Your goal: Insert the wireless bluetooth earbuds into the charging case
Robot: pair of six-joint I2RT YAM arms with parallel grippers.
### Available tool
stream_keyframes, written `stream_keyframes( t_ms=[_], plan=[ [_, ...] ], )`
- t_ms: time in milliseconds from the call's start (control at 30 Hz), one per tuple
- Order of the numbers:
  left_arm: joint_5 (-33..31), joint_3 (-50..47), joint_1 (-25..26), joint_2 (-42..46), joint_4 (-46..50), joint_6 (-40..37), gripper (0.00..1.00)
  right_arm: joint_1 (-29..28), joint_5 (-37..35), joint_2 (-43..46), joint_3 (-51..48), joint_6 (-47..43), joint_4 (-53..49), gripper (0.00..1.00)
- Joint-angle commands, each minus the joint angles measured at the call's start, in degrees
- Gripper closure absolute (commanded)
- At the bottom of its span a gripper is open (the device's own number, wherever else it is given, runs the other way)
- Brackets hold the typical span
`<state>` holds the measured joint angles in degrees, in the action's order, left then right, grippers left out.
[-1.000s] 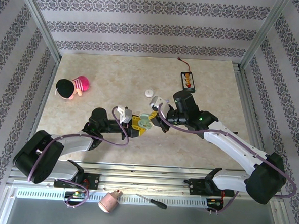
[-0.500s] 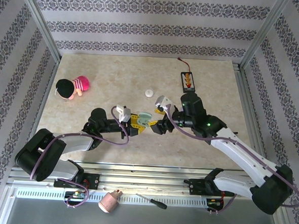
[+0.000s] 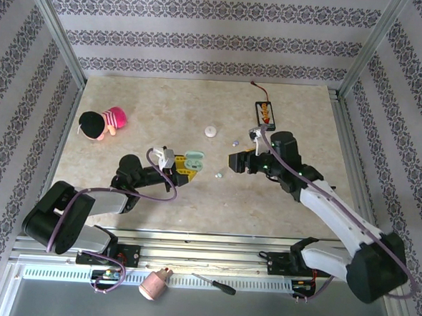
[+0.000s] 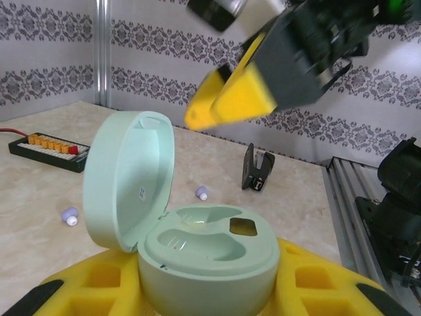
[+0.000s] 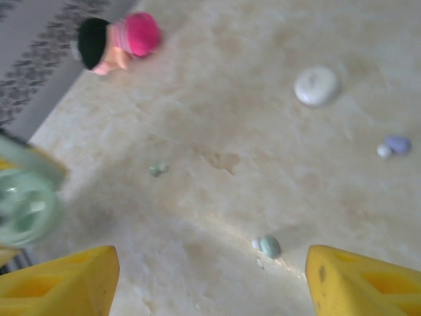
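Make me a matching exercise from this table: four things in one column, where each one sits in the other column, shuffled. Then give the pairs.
Things
1. mint charging case
2. plush toy
3. black connector board
4. lavender earbud

Places
A. far side of the table, right of centre
B. left side of the table
C. held in the left gripper, lid open
D. loose on the table, just right of the white puck

Pairs: 1-C, 2-B, 3-A, 4-D
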<state>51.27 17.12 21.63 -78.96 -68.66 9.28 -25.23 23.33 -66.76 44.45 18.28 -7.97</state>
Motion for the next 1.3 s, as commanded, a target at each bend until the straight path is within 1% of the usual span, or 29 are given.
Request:
stream_keyframes(
  t_ms=[0, 133, 267, 400, 533, 800, 1067, 1200, 1267],
  plan=[
    [-0.61, -1.15, -0.74, 2.22, -3.89, -0.80, 0.76, 0.12, -2.60, -5.52, 0.61, 7.69, -1.61, 0.26],
    [-1.74, -1.79, -0.97, 3.63, -2.80, -1.58, 0.76, -1.03, -2.16, -13.45, 2.45, 14.11, -2.54, 0.27],
    [-1.99, -2.10, -1.27, 4.85, -2.11, -2.20, 0.76, -4.21, -3.35, -19.17, 2.75, 21.83, 0.69, 0.31],
    [-1.24, -1.84, -1.28, 5.16, -2.17, -2.38, 0.76, -8.14, -6.76, -22.93, 4.02, 25.42, 2.19, 0.32],
    [-0.53, -2.00, -1.30, 5.44, -3.59, -1.77, 0.76, -9.47, -7.42, -26.45, 4.48, 28.34, 4.13, 0.35],
    [-2.06, -1.87, -1.31, 6.49, -1.51, -1.10, 0.75, -10.00, -6.54, -30.78, 6.97, 29.97, 5.81, 0.36],
    [-4.76, -2.98, -1.21, 8.24, -1.39, -2.45, 0.75, -8.57, -6.72, -34.00, 9.21, 29.71, 6.19, 0.38],
    [-7.28, -4.02, -1.23, 9.14, -1.32, -3.70, 0.77, -7.84, -6.15, -35.26, 10.91, 28.39, 5.67, 0.41],
    [-9.56, -4.51, -1.24, 9.51, -0.73, -4.70, 0.76, -7.49, -5.88, -36.04, 11.83, 27.64, 5.17, 0.43]
  ],
)
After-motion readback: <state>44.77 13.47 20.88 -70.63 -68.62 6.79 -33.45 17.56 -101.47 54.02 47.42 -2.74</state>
